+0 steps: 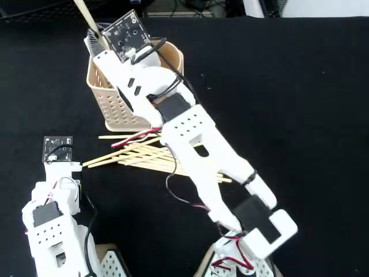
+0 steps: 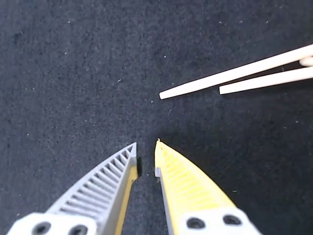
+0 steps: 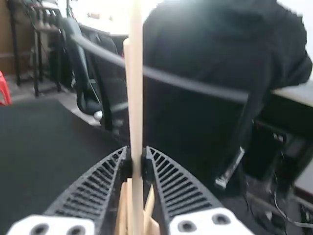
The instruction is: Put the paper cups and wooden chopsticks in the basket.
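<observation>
Two wooden chopsticks sit clamped in the right gripper, jaws pinched tight on their shafts. In the right wrist view their long axes run straight up the frame's middle, w/ more pale sticks showing low between the jaws. In the high view the same chopsticks slant from the top edge down-right to the upper-left rim of the basket, at upper left of the frame.

The rest of the chopsticks lie flat on the black table, just below the basket at frame centre. Their long axes run approx. left-right in a loose fan, w/ left ends pointing at the left arm in the lower left corner.

In the left wrist view two chopstick ends come in from the right edge, tips aimed left and slightly down. The left gripper hangs just short of them, jaws a narrow gap apart, nothing between.
</observation>
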